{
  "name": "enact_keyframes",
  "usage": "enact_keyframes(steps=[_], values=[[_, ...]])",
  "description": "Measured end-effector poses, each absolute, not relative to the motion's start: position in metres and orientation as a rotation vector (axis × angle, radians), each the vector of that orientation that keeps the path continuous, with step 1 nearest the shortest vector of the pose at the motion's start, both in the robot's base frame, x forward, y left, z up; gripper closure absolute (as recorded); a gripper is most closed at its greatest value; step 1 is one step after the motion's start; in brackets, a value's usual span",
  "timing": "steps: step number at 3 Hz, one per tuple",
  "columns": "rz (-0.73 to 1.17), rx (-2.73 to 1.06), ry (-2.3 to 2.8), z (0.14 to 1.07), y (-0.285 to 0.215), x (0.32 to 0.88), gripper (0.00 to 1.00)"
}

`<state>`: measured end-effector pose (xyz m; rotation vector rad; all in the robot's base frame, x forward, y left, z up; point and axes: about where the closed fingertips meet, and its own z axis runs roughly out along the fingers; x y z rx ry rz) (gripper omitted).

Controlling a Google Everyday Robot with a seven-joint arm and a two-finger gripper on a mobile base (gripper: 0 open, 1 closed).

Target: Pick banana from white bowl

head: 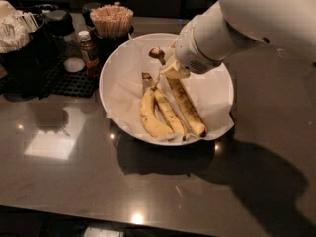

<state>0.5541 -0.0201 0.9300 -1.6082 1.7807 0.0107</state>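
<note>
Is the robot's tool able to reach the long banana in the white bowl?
Probably yes. The tool sits right at the neck end of the long banana inside the white bowl. Nothing covers that banana, and the two joined bananas lie beside it.

Toothpick holder (pixel 111 21), brown sauce bottle (pixel 89 53) and black mat (pixel 69 83) sit near the pincer (pixel 170 69).

A dark, glossy worktop (pixel 148 196) reflected pale light patches (pixel 52 144), with darkness behind. The claw (pixel 170 69) hung over its far middle.
</note>
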Motion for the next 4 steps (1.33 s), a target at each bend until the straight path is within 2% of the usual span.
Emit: enact_keyframes(steps=[4], values=[[-0.05, -1.41, 1.409, 1.041, -0.032, 0.495, 1.0]])
